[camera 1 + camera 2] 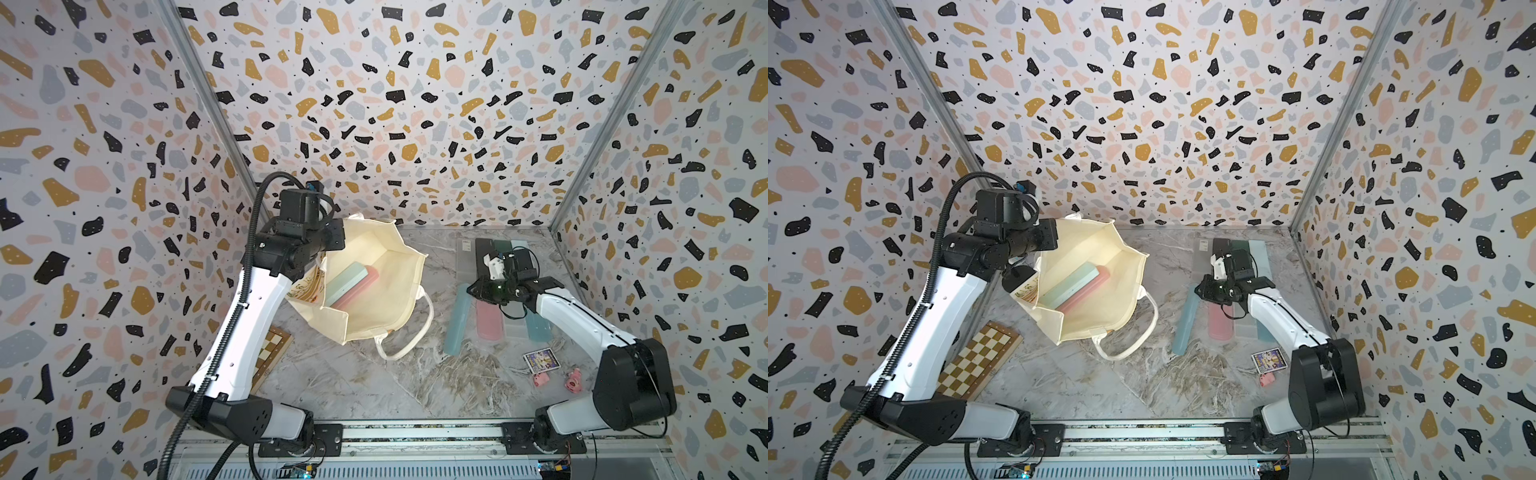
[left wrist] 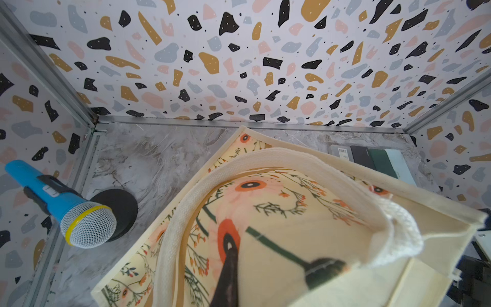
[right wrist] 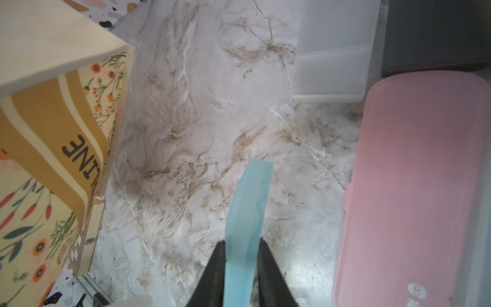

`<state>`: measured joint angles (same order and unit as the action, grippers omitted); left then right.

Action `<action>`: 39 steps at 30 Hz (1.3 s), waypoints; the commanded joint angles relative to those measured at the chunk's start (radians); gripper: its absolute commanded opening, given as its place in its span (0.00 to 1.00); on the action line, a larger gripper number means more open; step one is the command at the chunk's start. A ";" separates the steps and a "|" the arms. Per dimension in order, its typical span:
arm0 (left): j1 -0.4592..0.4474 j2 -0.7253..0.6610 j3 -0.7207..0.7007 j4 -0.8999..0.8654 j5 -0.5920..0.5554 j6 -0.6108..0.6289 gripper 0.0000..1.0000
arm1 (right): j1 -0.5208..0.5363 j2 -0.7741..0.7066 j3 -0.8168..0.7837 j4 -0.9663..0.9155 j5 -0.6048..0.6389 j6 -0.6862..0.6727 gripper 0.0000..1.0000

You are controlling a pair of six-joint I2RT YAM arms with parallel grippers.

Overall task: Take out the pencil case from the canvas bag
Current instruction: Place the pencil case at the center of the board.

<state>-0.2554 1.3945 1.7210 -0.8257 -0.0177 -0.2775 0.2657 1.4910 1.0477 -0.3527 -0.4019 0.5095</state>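
**A:** Entry one, canvas bag. Location?

**B:** Far-left part of the worktop, mouth open upward. The left gripper is clenched on the cloth at the bag's far-left rim.

**A:** Contents?

**B:** Two items: green pencil case and pink pencil case. They lie flat on the bag's floor, side by side and touching. Their long axes are parallel, running from the bag's near-left corner toward its far-right corner.

**A:** Right gripper?

**B:** Toward the worktop's right edge. Its jaws press either side of a blue pencil case, which is already outside the bag.

**A:** Bearing for the next pick?

**B:** Both bagged cases lie to that gripper's left, past the bag's right wall. The left arm is nearer but occupied. In my judgement the right arm, once freed, reaches over the rim and grips across a case's short width.
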 commanded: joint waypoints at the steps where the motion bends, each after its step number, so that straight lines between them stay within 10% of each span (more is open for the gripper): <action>1: 0.008 -0.057 -0.019 0.163 0.050 -0.007 0.00 | -0.005 0.048 0.070 -0.038 -0.001 -0.042 0.23; 12: 0.010 -0.084 -0.073 0.172 0.115 -0.010 0.00 | -0.017 0.228 0.137 0.017 0.019 -0.029 0.23; 27: 0.019 -0.068 -0.090 0.189 0.234 -0.084 0.00 | 0.141 -0.062 -0.107 0.011 0.363 -0.074 0.34; 39: 0.186 -0.134 -0.238 0.301 0.503 -0.311 0.00 | 0.343 0.001 -0.160 -0.012 0.519 -0.098 0.66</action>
<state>-0.0853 1.3148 1.4826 -0.6678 0.3668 -0.5095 0.6064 1.4746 0.9001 -0.3397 0.0624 0.4244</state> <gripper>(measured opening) 0.047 0.650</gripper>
